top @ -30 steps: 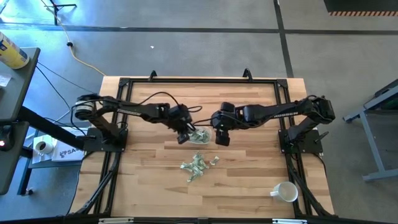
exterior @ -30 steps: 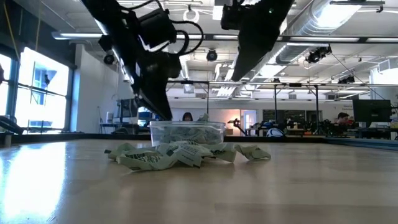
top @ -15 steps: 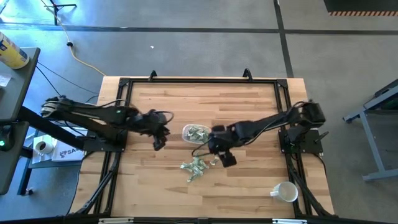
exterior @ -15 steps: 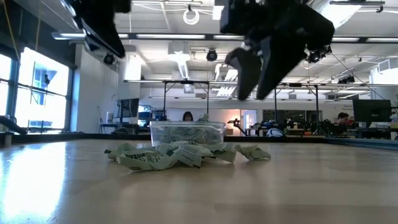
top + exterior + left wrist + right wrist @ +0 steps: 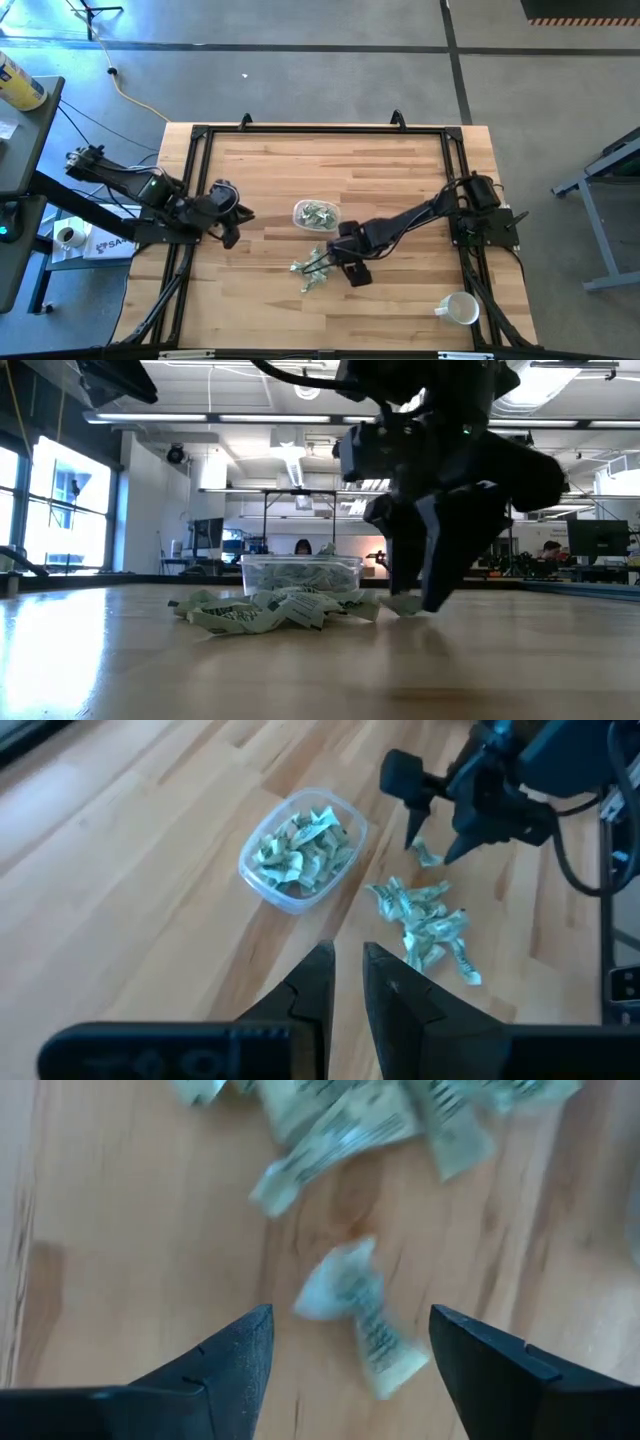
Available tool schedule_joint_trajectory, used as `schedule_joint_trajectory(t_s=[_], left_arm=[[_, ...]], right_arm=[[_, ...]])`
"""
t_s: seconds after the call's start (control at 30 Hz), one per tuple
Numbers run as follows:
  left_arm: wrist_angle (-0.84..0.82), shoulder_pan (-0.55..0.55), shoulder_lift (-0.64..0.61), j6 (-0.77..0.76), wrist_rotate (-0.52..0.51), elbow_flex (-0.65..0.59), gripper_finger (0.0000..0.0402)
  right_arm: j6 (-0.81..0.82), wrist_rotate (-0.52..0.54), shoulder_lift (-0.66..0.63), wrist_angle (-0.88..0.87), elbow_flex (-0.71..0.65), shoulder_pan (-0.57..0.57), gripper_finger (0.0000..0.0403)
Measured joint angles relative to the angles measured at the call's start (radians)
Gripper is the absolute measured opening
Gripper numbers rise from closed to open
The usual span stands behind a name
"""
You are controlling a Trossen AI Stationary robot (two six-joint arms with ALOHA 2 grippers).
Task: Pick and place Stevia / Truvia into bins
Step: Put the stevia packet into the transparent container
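Pickup approach by the right gripper (image 5: 350, 1345), which hangs low over the table (image 5: 400, 170) with its fingers (image 5: 225, 1360) spread wide and nothing between them yet. One crumpled packet (image 5: 355, 1325) lies on the wood just ahead of the fingertips, centred in the gap between them. The main heap of packets (image 5: 318, 268) sits a little beyond that loner, and the bin (image 5: 315, 214), already holding many packets, stands farther off past the heap. The step in hand appears to be the reach for a single packet. The next move probably calls for a short descent until the tips touch wood on either side of the loner, then a closing pinch and a lift towards the bin. The left gripper (image 5: 345, 985) waits near its own table edge, fingers nearly together and empty, pointed at bin and heap.
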Motion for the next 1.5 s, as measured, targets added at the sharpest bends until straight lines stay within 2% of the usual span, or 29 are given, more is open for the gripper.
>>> schedule_joint_trajectory(t_s=[0.13, 0.27, 0.47, 0.57, 0.63, 0.8, 0.9, 0.97, 1.07, 1.27, 1.5], left_arm=[[-0.003, -0.007, -0.001, 0.000, -0.015, 0.000, 0.0090], [-0.003, -0.007, -0.002, -0.002, -0.019, 0.000, 0.0090], [-0.005, -0.007, -0.001, -0.004, -0.019, 0.000, 0.0090], [-0.015, -0.007, -0.001, -0.004, -0.019, 0.000, 0.0090], [-0.027, -0.007, -0.001, -0.011, -0.019, 0.000, 0.0090], [-0.032, -0.007, -0.001, -0.041, -0.037, -0.026, 0.0090], [-0.026, -0.007, -0.001, -0.076, -0.058, -0.064, 0.0090], [-0.011, -0.007, 0.000, -0.090, -0.065, -0.097, 0.0090], [0.067, -0.007, -0.001, -0.104, -0.065, -0.159, 0.0090], [0.261, -0.007, 0.000, -0.105, -0.065, -0.256, 0.0090], [0.315, -0.007, 0.000, -0.128, -0.072, -0.272, 0.0090]], right_arm=[[0.012, -0.025, 0.002, 0.012, 0.000, -0.021, 0.0237], [0.010, -0.073, 0.029, -0.012, 0.002, -0.040, 0.0200], [0.019, -0.096, 0.046, -0.044, 0.007, -0.044, 0.0102], [0.068, -0.099, 0.022, -0.065, 0.005, -0.045, 0.0038], [0.119, -0.102, -0.013, -0.101, -0.001, -0.049, 0.0011], [0.271, -0.075, -0.152, -0.084, 0.002, -0.101, 0.0017], [0.312, -0.049, -0.215, 0.039, 0.003, -0.168, 0.0005], [0.309, -0.068, -0.227, 0.132, 0.004, -0.223, 0.0011], [0.278, -0.100, -0.201, 0.239, 0.004, -0.290, 0.0036], [0.282, -0.118, -0.121, 0.290, 0.003, -0.351, 0.0088], [0.234, -0.114, -0.037, 0.287, 0.002, -0.342, 0.0095]])
